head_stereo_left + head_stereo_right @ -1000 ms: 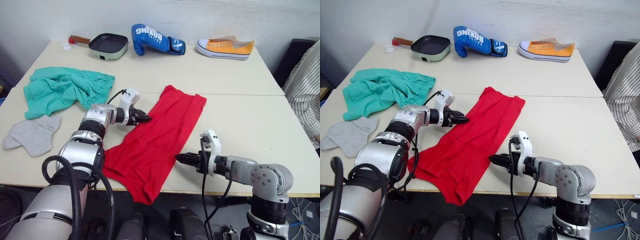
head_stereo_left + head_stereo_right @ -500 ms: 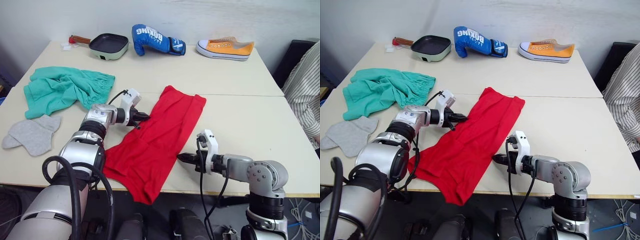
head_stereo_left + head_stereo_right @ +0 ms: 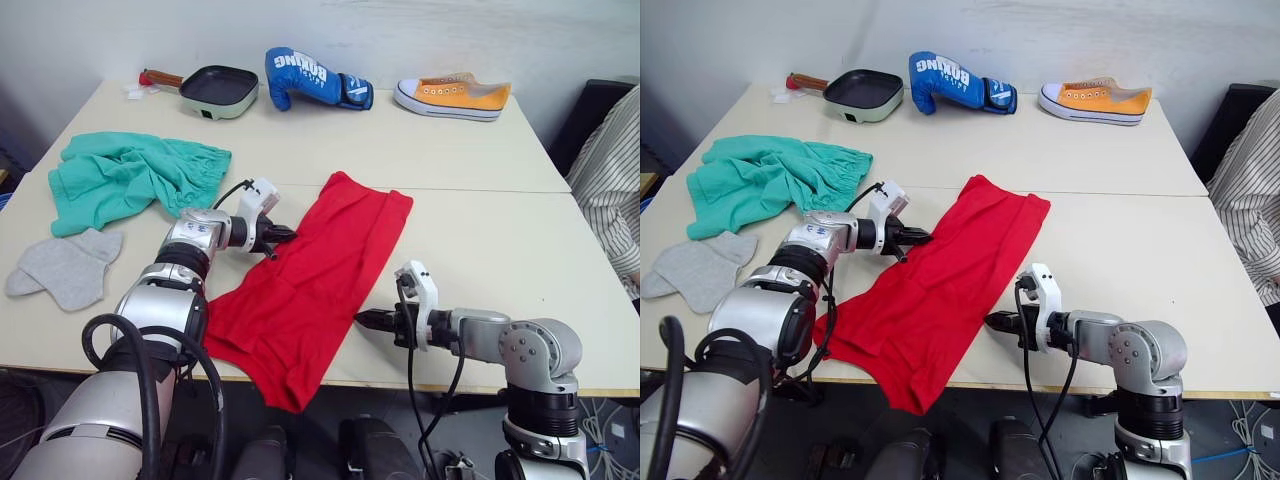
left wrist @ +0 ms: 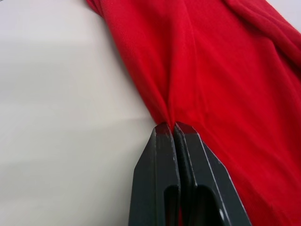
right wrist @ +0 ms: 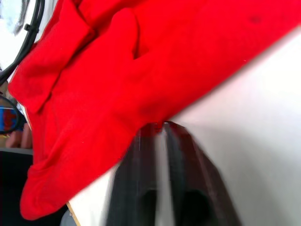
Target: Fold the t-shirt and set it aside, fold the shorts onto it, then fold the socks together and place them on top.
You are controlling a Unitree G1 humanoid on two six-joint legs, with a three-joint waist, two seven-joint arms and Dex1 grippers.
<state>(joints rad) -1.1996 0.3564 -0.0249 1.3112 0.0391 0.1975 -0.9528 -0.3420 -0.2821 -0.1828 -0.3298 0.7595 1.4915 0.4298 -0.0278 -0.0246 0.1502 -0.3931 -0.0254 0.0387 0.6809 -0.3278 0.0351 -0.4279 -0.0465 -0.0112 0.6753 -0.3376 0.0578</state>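
Two grippers pinch the t-shirt (image 3: 310, 280) at opposite long edges, one on each side of the red strip; nearest, the right gripper (image 3: 362, 320) has its fingers closed on the hem-side edge close to the front of the table (image 3: 500, 250), and the wrist view shows red cloth caught between its tips; across the strip the left gripper (image 3: 285, 234) is shut tight on the other edge, the cloth puckering into its tips; I judge both grips are taken so the shirt can be turned straight on the table, since it is already narrowed lengthwise but lies askew. The shirt lies mid-table as a long band; its long axis runs diagonally, from the near end drooping over the table's front edge on the robot's left up to the far end pointing away and to the right. Farther left lie the grey socks (image 3: 62, 268) near the front edge, then the green shorts (image 3: 130, 175) bunched beyond them, both well apart from the shirt; along the far edge stand a small pan (image 3: 212, 90), a blue boxing glove (image 3: 315, 78) and an orange shoe (image 3: 452, 96).
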